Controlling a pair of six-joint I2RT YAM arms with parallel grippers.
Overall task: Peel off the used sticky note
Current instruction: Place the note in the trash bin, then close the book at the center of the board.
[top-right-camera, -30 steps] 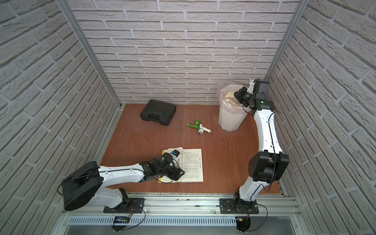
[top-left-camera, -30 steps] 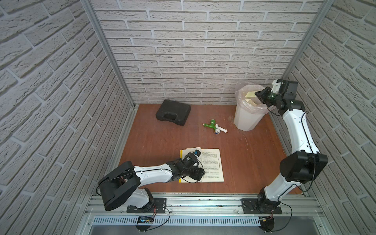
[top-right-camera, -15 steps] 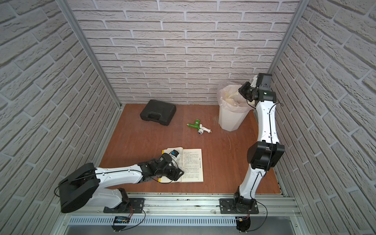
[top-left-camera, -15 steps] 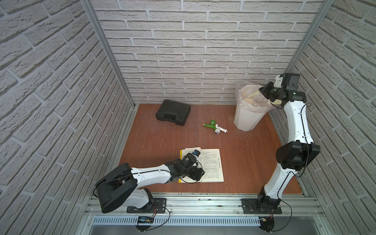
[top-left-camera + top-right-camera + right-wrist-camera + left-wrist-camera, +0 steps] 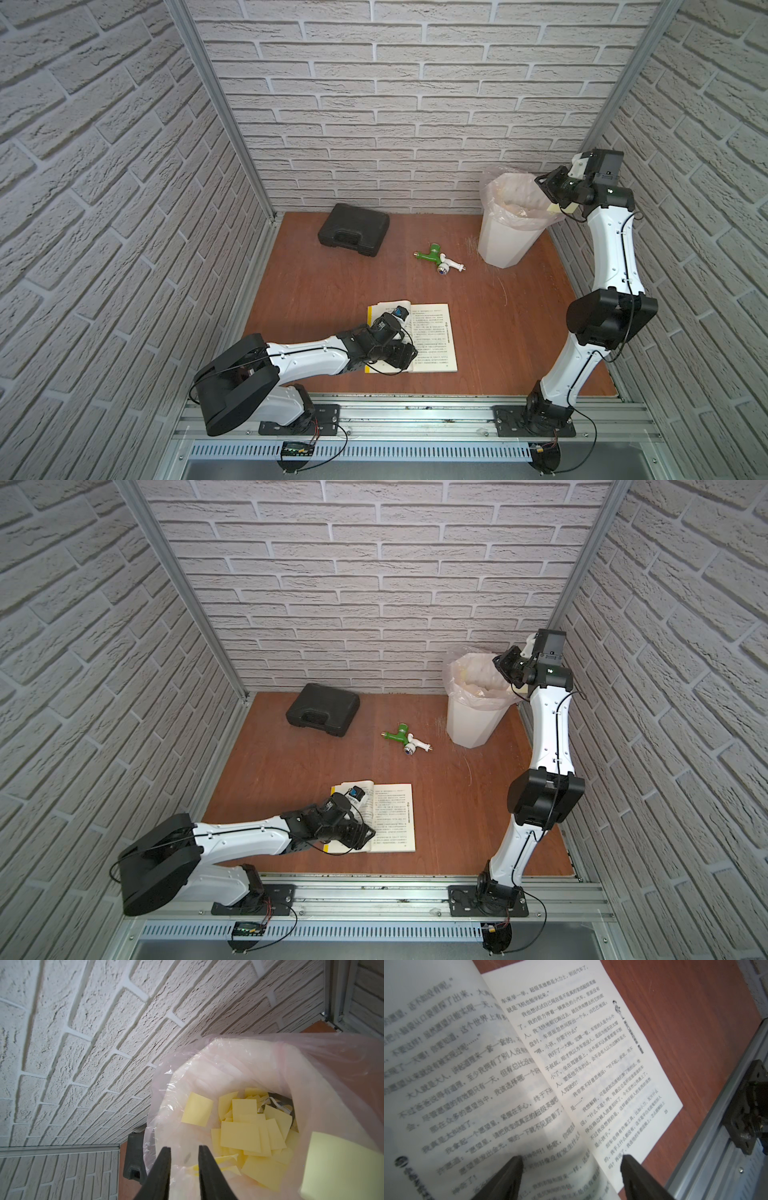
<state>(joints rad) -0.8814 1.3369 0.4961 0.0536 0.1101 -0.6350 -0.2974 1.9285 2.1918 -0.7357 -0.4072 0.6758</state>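
The open book [image 5: 432, 336] [image 5: 392, 816] lies at the table's front. My left gripper [image 5: 405, 353] [image 5: 571, 1159] rests low on it, open, with its fingers spread across a curled page [image 5: 500, 1084]. My right gripper [image 5: 542, 185] [image 5: 184, 1150] hangs over the right rim of the white bin [image 5: 498, 245], jaws slightly apart with nothing between them. A yellow sticky note [image 5: 340, 1165] [image 5: 562, 206] shows loose just beside that gripper at the bin's rim. Several yellow notes [image 5: 241, 1136] lie inside the pink liner [image 5: 228, 1043].
A black case [image 5: 353, 235] sits at the back left of the table. A green and white tap [image 5: 436, 257] lies between the case and the bin. The brick walls stand close behind and to the right of the bin. A metal rail [image 5: 415, 411] runs along the front.
My right gripper has drawn back from above the bin's middle towards its right rim, and its jaws have parted. The left arm has hardly moved on the book.
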